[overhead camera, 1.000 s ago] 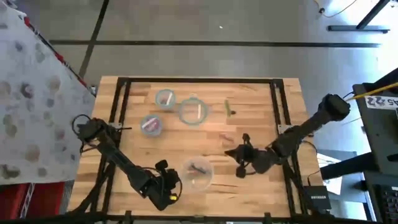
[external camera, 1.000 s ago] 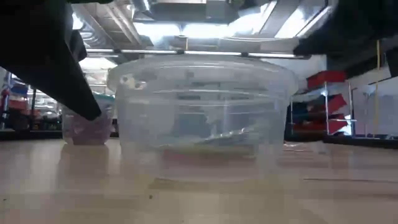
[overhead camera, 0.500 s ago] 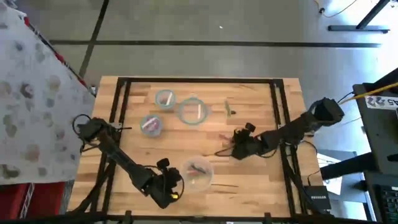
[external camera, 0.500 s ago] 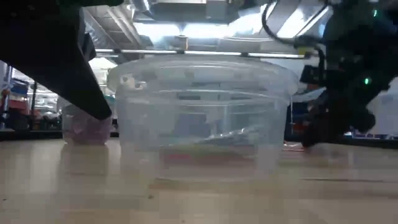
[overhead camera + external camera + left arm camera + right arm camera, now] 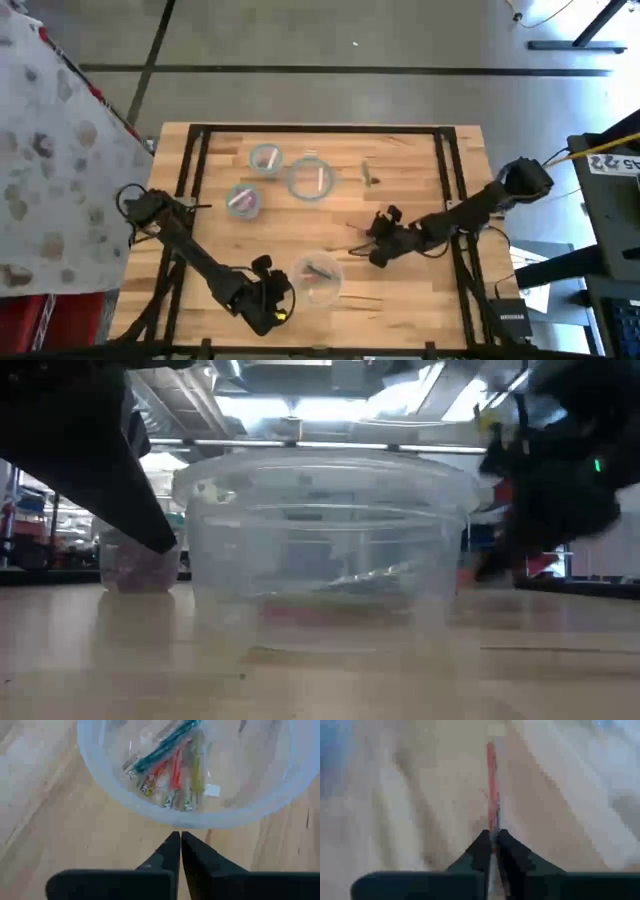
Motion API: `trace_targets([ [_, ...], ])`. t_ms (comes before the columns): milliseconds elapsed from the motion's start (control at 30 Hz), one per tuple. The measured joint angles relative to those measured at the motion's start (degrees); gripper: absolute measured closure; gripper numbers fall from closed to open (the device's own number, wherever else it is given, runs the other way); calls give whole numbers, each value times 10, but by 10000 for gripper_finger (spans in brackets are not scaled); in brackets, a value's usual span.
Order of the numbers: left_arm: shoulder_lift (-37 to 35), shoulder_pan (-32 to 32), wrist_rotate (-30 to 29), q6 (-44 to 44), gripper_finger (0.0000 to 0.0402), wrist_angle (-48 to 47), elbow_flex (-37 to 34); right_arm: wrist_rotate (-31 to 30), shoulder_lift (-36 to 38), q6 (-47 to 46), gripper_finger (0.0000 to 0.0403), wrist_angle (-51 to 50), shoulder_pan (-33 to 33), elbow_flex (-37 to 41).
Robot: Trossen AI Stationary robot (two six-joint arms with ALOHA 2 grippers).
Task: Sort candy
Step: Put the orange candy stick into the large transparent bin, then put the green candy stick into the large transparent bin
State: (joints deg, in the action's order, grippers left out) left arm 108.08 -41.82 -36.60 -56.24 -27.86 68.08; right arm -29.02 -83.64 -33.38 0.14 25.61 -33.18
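Note:
A clear bowl near the front edge holds several thin stick candies: teal, red and yellow-green. My left gripper is shut, its tips just outside that bowl's rim; I cannot tell whether they touch it. My right gripper is right of the bowl, shut on a thin red stick candy. A greenish candy lies on the table at the far side. Another thin piece lies near the front edge. My right gripper pinches the red stick candy at its near end between its two fingertips. The fingers slant down and lie along the stick, which reaches straight out ahead of them. The blur hides whether the stick lies on the table or is lifted.
Three small teal-rimmed bowls stand at the far left of the table; one holds purple candy. A black frame runs along the table's edges. In the low view the big bowl fills the middle.
My right gripper has come down toward the table and shifted toward the table's far side, ending at the thin red candy right of the big bowl. My left gripper has kept still by the bowl.

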Motion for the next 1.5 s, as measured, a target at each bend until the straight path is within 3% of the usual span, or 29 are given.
trace_targets([
  [267, -44, -15, -27, 15, 402, -15, 17, 1, -4, 74, 395, 76, 63, -121],
  [467, -57, -28, -74, 24, 402, -15, 21, 17, -74, 102, 385, 120, 70, -166],
  [567, -57, -28, -75, 22, 402, -15, 21, 27, -118, 107, 353, 120, 65, -188],
  [767, -57, -28, -75, 24, 402, -17, 21, 30, -138, 129, 243, 62, 53, -220],
  [833, -57, -28, -75, 23, 402, -15, 20, -5, -121, 129, 211, -3, 48, -227],
  [933, -57, -28, -75, 23, 402, -16, 20, -111, -79, 110, 182, -114, 33, -229],
  [1033, -57, -28, -75, 24, 402, -16, 20, -203, -41, 57, 175, -247, -4, -229],
  [1100, -57, -28, -75, 24, 402, -16, 20, -229, -30, 35, 175, -308, -40, -222],
  [1200, -57, -28, -75, 24, 402, -16, 20, -192, -26, 23, 175, -320, -106, -190],
  [1500, -57, -28, -75, 24, 402, -15, 20, -39, -76, -99, 176, -139, -271, -67],
])
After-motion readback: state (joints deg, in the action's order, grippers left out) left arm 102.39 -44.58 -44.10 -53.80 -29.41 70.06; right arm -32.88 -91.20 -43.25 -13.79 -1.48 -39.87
